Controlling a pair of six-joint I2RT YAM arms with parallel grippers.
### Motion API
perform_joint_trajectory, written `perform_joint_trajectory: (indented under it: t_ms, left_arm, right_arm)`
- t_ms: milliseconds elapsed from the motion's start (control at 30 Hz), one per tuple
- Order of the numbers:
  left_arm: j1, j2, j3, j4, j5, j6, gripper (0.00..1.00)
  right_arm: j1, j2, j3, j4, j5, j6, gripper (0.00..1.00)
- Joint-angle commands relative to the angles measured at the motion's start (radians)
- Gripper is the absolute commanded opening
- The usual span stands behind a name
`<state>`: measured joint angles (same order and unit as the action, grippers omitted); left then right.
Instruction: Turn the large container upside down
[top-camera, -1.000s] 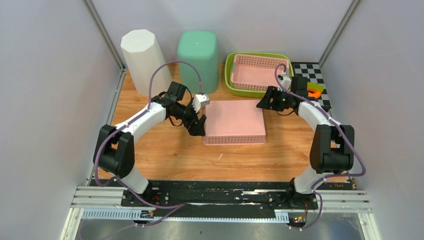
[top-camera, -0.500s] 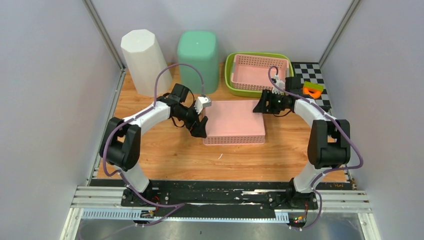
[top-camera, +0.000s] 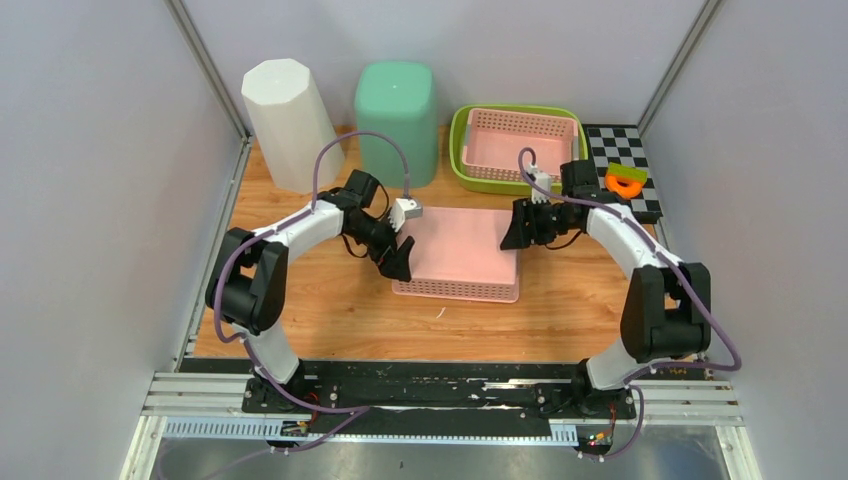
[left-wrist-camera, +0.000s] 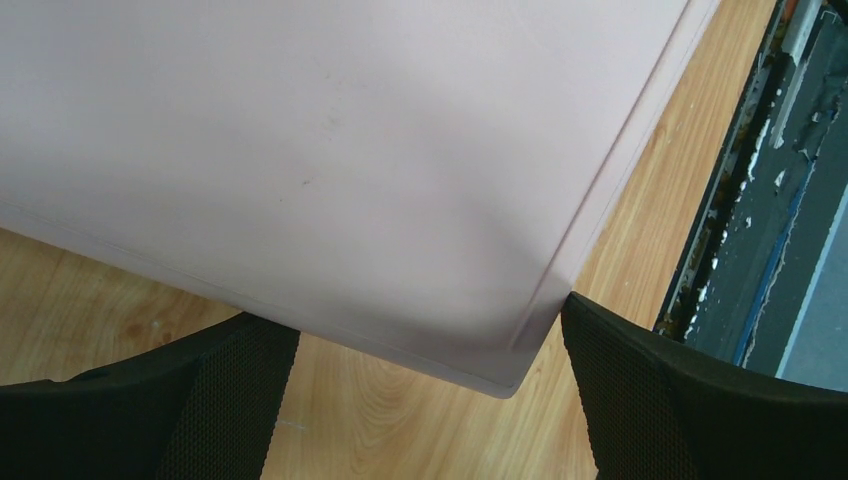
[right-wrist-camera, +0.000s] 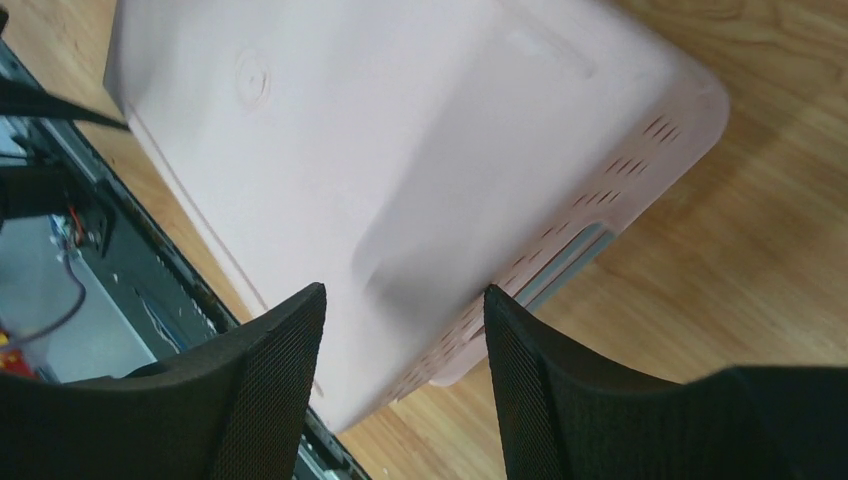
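The large pink container (top-camera: 455, 245) lies with its flat bottom up on the wooden table; its perforated side wall faces the near edge. My left gripper (top-camera: 400, 262) is open at its left near corner. In the left wrist view (left-wrist-camera: 420, 335) that corner (left-wrist-camera: 520, 365) sits between the fingers, close to the right finger (left-wrist-camera: 640, 380). My right gripper (top-camera: 512, 232) is open at the container's right edge. In the right wrist view (right-wrist-camera: 402, 295) the container's bottom (right-wrist-camera: 400, 150) and slotted wall lie between the fingers. Neither gripper is closed on it.
A white octagonal bin (top-camera: 290, 120) and a green bin (top-camera: 397, 115) stand upside down at the back left. A green basket (top-camera: 460, 150) holding a smaller pink basket (top-camera: 515, 140) sits at the back right. A checkerboard (top-camera: 620, 150) with an orange-green object (top-camera: 627, 180) lies far right. A black rail (top-camera: 440, 385) runs along the near edge.
The pink container has slid left and toward the near edge and turned slightly. My right gripper has moved toward the near edge along with its right edge. My left gripper has shifted slightly toward the near side.
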<state>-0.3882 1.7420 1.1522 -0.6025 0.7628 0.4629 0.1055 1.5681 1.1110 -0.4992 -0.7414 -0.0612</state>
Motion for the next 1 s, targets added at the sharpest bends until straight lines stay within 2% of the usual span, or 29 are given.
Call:
perform_joint_trajectory:
  t_ms: [0,367,600,767,967]
  left_arm:
    - [-0.013,-0.019,0.026,-0.017,0.061,0.045,1.0]
    - [-0.012,-0.007,0.041,-0.038,0.045,0.061,1.0]
    - [-0.012,-0.016,0.057,-0.064,0.012,0.089,1.0]
    - [-0.012,-0.063,0.038,-0.059,-0.039,0.101,1.0]
    - [-0.012,-0.17,-0.034,0.032,-0.187,0.091,1.0]
  right_arm:
    - [0.066,-0.093,-0.041,-0.159,-0.097,-0.129,0.62]
    - [0.077,-0.184,-0.119,-0.299,-0.036,-0.328,0.61]
    - [0.077,-0.21,0.016,-0.229,0.035,-0.38,0.63]
    - [0.077,-0.12,0.149,-0.103,0.019,-0.309,0.65]
    - [0.098,0.105,0.315,-0.062,0.013,-0.223,0.64]
